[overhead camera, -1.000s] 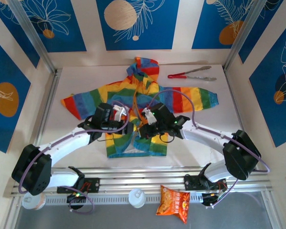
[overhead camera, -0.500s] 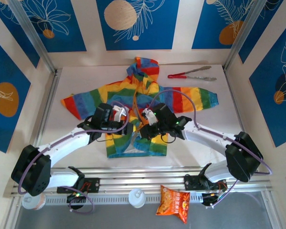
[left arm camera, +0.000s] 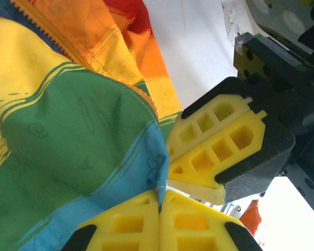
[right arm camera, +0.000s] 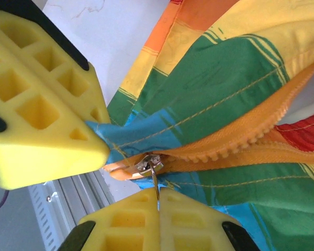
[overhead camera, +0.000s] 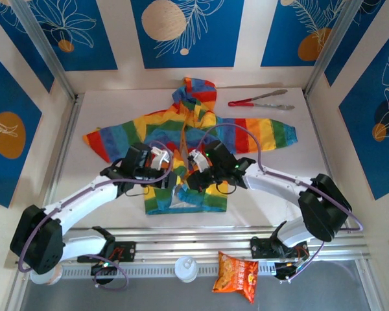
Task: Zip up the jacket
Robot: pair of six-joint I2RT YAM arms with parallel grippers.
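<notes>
Yanking could slip the zipper pull (right arm camera: 149, 166) from your right gripper (right arm camera: 158, 197), clamped on its tab; left gripper (left arm camera: 159, 203) pinches the jacket (left arm camera: 68, 130) hem edge only.

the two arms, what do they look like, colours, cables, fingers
The left arm and right arm match: white tubular links between chunky black joint housings, with a purple cable looped along each. The left end effector and right end effector have black bodies and bright yellow fingers moulded with a grid of square hollows.
</notes>
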